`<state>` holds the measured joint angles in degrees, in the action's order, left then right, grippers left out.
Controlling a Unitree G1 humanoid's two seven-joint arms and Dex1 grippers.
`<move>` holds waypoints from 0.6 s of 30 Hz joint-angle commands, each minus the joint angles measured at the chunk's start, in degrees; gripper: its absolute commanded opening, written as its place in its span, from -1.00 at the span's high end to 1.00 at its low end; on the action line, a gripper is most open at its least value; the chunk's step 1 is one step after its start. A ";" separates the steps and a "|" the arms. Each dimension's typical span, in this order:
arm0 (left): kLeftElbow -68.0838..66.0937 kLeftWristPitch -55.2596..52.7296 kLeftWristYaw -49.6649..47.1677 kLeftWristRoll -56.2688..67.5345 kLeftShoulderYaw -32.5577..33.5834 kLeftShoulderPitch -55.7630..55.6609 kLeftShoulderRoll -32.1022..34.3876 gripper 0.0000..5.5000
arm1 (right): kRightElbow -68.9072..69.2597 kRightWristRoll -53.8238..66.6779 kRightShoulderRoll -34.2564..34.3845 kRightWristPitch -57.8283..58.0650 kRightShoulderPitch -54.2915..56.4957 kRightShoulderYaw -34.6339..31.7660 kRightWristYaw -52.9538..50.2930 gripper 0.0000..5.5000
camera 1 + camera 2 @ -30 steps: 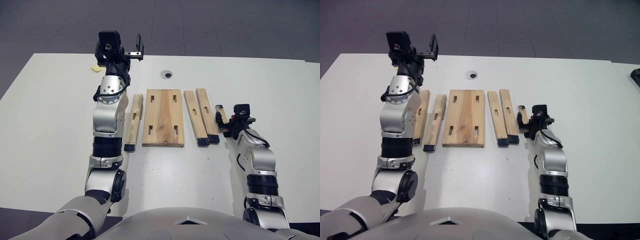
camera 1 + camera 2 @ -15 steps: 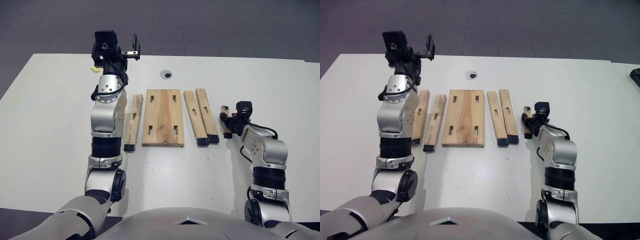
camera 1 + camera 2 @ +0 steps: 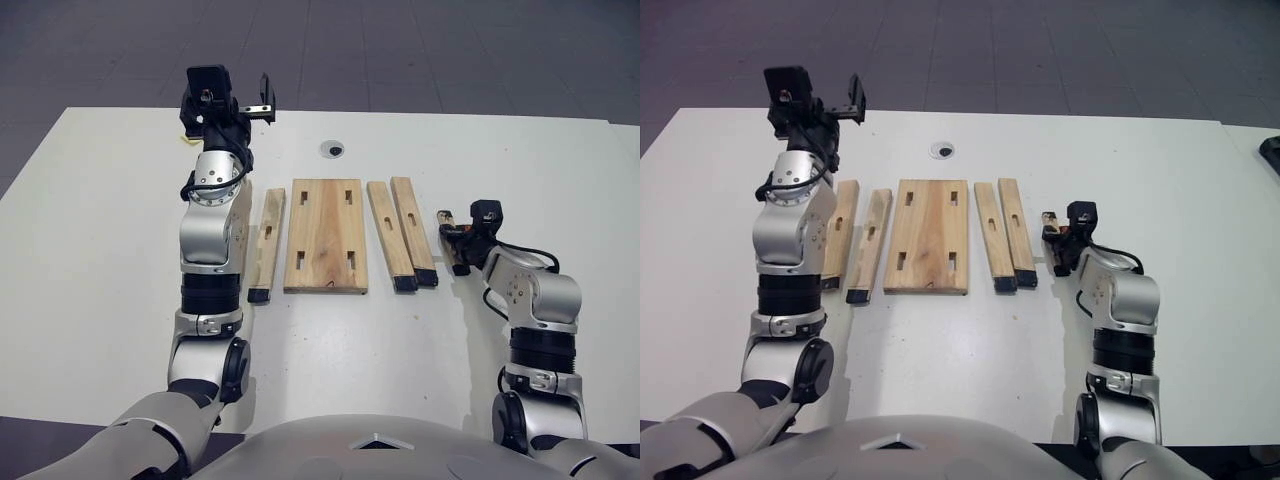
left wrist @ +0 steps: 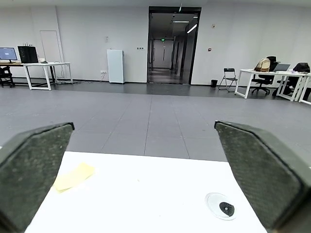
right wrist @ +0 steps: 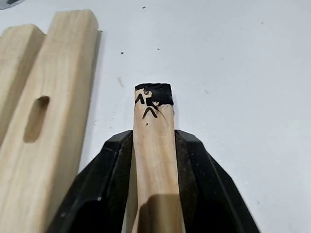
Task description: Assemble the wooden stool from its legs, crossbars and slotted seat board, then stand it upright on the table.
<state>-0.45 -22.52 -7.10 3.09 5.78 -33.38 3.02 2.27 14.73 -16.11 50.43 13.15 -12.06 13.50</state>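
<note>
The slotted seat board (image 3: 326,234) lies flat mid-table. Two legs (image 3: 385,240) (image 3: 412,238) lie just right of it, and two more (image 3: 872,240) (image 3: 841,232) lie to its left, partly behind my left arm. My right gripper (image 3: 462,238) rests low on the table right of the legs, shut on a thin crossbar (image 5: 153,127) with a black-marked tip; the crossbar (image 3: 446,224) lies roughly parallel to the legs. My left gripper (image 3: 243,100) is raised above the table's far left side, open, with nothing between its fingers (image 4: 34,170).
A round cable grommet (image 3: 333,149) sits in the table beyond the board. A yellow sticky note (image 4: 73,175) lies near the far left edge. A dark object (image 3: 1270,150) pokes in at the right edge. Bare white tabletop (image 3: 330,340) spreads in front of the parts.
My right elbow has swung outward to the right while the gripper keeps the crossbar near the same spot. My left gripper has drifted slightly left.
</note>
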 commanded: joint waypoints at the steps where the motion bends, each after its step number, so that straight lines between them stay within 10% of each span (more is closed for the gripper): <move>1: 0.50 -2.41 3.11 4.92 2.36 -0.19 -0.56 -0.96 | 7.44 -4.57 -3.95 -17.28 1.24 3.51 2.99 0.54; 7: 10.53 -14.61 20.94 29.38 4.14 -1.38 -0.94 -0.96 | 14.56 -4.37 -2.70 -34.13 7.12 5.84 6.19 0.54; 18: 9.34 -31.19 19.67 57.18 9.92 -10.17 -1.68 -0.96 | 16.76 -1.55 -2.34 -41.67 6.98 11.10 13.15 0.54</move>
<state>9.99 -51.30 14.12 56.83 15.03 -41.52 1.66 17.43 12.68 -18.58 9.15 20.17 -2.02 25.49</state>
